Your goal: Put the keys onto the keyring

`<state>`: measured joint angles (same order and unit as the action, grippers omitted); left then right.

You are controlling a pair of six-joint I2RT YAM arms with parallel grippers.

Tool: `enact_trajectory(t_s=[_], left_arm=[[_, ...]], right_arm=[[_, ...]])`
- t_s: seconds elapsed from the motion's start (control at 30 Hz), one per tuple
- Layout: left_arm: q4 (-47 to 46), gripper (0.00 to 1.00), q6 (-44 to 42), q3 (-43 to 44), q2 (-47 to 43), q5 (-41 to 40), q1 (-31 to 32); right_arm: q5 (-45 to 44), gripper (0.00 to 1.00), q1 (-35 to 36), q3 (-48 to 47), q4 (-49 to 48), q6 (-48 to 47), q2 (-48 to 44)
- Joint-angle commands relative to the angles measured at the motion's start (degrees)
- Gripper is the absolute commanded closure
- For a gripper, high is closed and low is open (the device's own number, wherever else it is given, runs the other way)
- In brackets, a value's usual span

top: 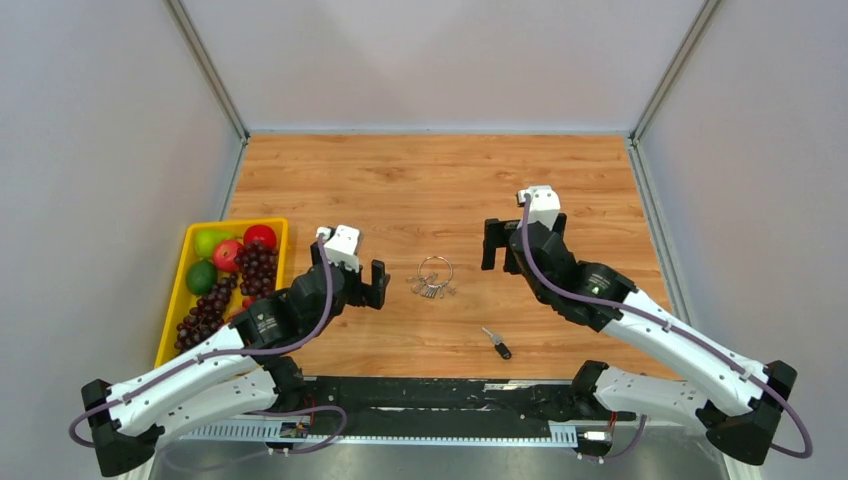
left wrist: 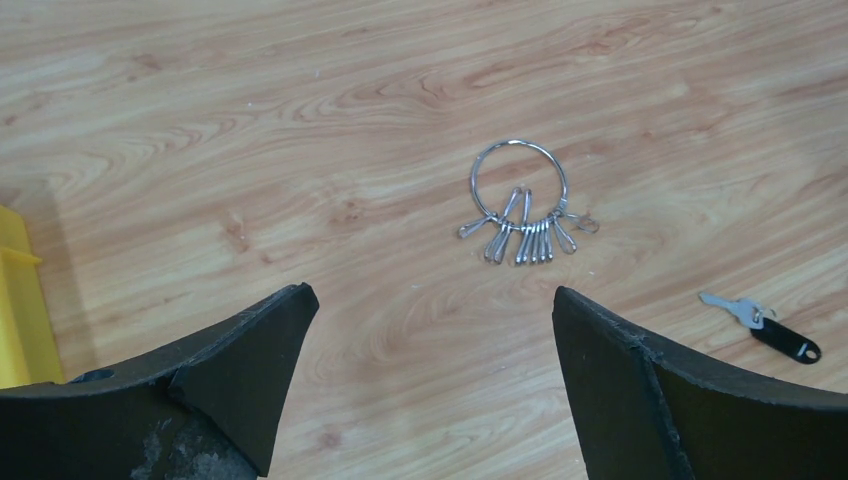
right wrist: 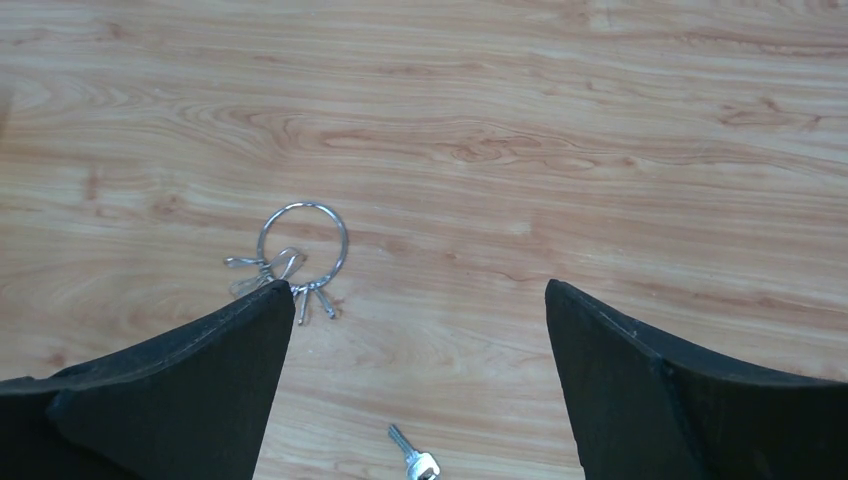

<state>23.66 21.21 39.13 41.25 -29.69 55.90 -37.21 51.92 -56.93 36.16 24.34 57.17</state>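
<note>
The keyring (top: 434, 271), a thin silver ring with a bunch of small silver clips, lies flat in the middle of the wooden table; it also shows in the left wrist view (left wrist: 519, 182) and the right wrist view (right wrist: 303, 238). A loose silver key with a black tag lies nearer the arms, also seen in the left wrist view (left wrist: 765, 323) and partly in the right wrist view (right wrist: 414, 458). My left gripper (top: 372, 284) is open and empty, left of the ring. My right gripper (top: 498, 246) is open and empty, right of the ring.
A yellow tray (top: 185, 262) with apples, limes and dark grapes stands at the left edge of the table. Grey walls close in the table at the back and sides. A black rail (top: 440, 392) runs along the near edge.
</note>
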Motion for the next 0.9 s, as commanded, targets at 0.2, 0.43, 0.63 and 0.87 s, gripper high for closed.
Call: enact_trajectory(t_s=[0.2,0.43,0.63,0.87], left_arm=[[-1.59,0.00,6.31,-3.26,0.75,1.48,0.18],[-5.55,0.00,4.60,-4.06,3.58,6.05,0.19],[-8.45,0.00,2.26,-5.32,3.05,9.89,0.18],[-8.79,0.00,1.91,-5.87,1.96,10.41,0.18]], right_arm=[[8.84,0.00,-0.06,3.67,2.08,1.50,-6.47],[11.78,0.01,-0.01,8.53,3.16,4.52,-5.39],[17.35,0.08,0.01,13.04,0.53,6.30,0.48],[20.17,0.22,-0.06,15.97,-8.67,5.71,6.73]])
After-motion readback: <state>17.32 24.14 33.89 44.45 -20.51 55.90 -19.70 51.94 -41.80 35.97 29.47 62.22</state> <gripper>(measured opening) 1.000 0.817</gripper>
